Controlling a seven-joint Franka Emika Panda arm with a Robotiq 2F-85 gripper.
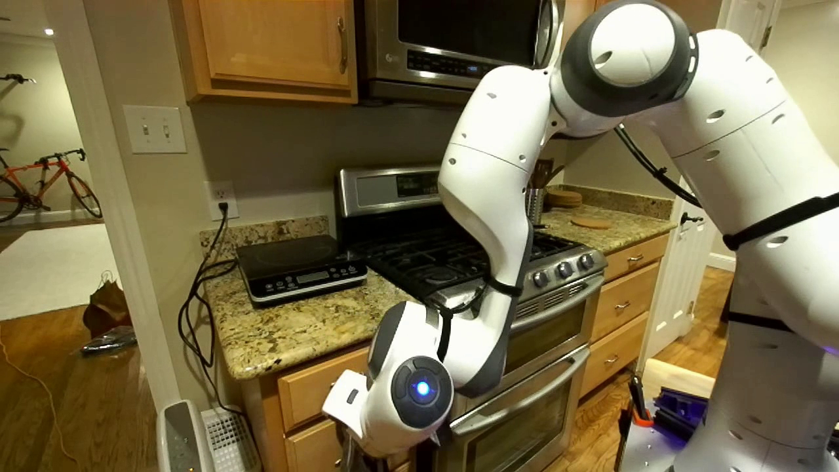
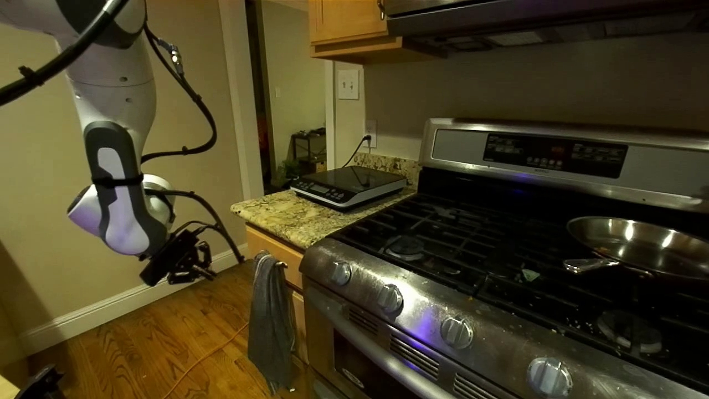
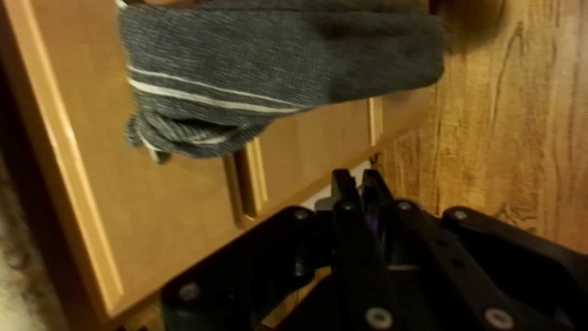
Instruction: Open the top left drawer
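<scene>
The top left drawer is a shallow honey-oak front under the counter left of the oven, in both exterior views (image 1: 311, 393) (image 2: 267, 243). It looks shut. In the wrist view its front (image 3: 170, 202) fills the left side, tilted. A grey towel (image 2: 268, 327) hangs over its handle (image 2: 283, 265); the towel also shows in the wrist view (image 3: 275, 50) and covers most of the handle. My gripper (image 3: 357, 179) is nearly closed, with a narrow gap between the tips and nothing held. In an exterior view the gripper (image 2: 204, 271) is in the air, apart from drawer and towel.
A granite counter (image 1: 295, 328) with a black induction cooktop (image 1: 295, 269) is above the drawer. The steel range (image 2: 388, 310) stands beside it, with a pan (image 2: 637, 244) on top. A white appliance (image 1: 183, 436) stands by the cabinet side. A lower drawer (image 3: 317, 133) is below.
</scene>
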